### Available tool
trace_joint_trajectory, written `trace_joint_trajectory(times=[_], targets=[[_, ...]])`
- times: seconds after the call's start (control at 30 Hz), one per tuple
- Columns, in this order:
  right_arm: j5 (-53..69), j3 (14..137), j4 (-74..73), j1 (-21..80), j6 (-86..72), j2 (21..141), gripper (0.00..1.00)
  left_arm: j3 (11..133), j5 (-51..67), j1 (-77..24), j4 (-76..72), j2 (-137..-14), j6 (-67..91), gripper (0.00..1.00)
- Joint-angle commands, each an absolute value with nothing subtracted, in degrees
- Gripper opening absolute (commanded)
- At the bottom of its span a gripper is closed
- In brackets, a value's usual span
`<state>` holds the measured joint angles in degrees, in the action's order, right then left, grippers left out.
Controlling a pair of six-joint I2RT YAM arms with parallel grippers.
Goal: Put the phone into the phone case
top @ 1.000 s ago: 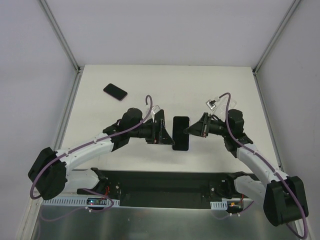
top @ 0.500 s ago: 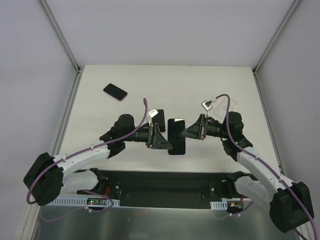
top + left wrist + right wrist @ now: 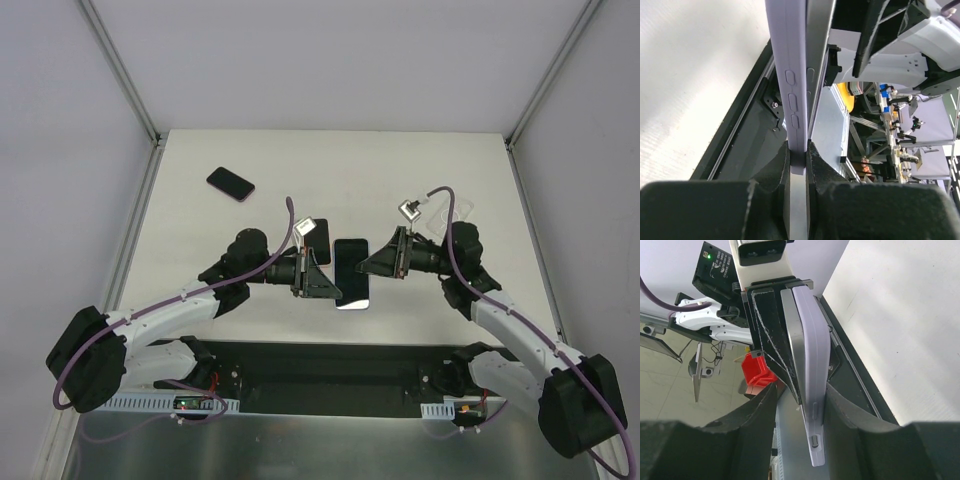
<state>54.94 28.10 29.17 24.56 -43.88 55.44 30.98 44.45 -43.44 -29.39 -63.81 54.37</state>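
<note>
A dark phone (image 3: pixel 350 275) hangs screen-up above the table's near middle, between my two grippers. In the left wrist view its grey metal edge (image 3: pixel 818 55) lies against a lavender phone case (image 3: pixel 790 75). My left gripper (image 3: pixel 325 282) (image 3: pixel 798 160) is shut on the near end of case and phone together. In the right wrist view the case (image 3: pixel 814 370) and the phone's edge (image 3: pixel 790 335) stand between my right gripper's (image 3: pixel 368 264) (image 3: pixel 800 412) fingers. Those jaws are open: one finger (image 3: pixel 847 412) is at the case, and the other stands apart.
A second dark phone (image 3: pixel 231 183) lies on the white table (image 3: pixel 330 160) at the back left. A clear flat piece (image 3: pixel 458 211) lies at the back right behind the right arm. The black base rail (image 3: pixel 330 375) runs along the near edge.
The held phone has shifted slightly left and toward the near edge. My left gripper has closed on it, and my right gripper's jaws have opened from their grip.
</note>
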Motion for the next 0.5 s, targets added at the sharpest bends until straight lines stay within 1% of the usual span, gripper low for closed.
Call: trace_joint_trajectory(times=[0.0,0.03,0.07,0.17,0.23,0.27,0.37,0.4,0.47], targets=[[56.34,33.92,31.3,25.14,-41.84,55.54,0.43,32.43,44.21,-43.59,-25.93,-62.58,50.28,0.0],[56.16,34.45,30.07,25.14,-40.88,55.81,0.43,32.43,44.3,-43.68,-25.23,-62.4,49.93,0.0],[56.08,35.67,28.93,25.14,-39.22,56.25,0.35,32.43,44.38,-43.59,-24.96,-62.14,49.4,0.0],[56.95,36.65,27.86,25.22,-38.41,56.78,0.18,32.34,43.34,-43.68,-23.83,-61.09,48.87,0.0],[57.3,36.48,27.86,25.22,-38.06,56.6,0.14,32.52,42.63,-43.51,-23.29,-60.12,48.78,0.07],[57.39,36.39,27.86,25.49,-37.88,56.51,0.12,32.69,42.45,-43.42,-23.29,-59.94,48.78,0.14],[57.74,35.34,27.77,26.28,-37.53,56.16,0.11,33.92,42.28,-42.98,-23.47,-59.33,48.34,0.24],[57.74,34.72,27.86,26.54,-37.27,55.9,0.11,34.36,42.28,-42.72,-23.29,-59.33,48.08,0.3],[57.66,34.1,27.86,27.94,-36.48,55.37,0.11,35.42,42.19,-42.02,-23.29,-59.5,47.9,0.35]])
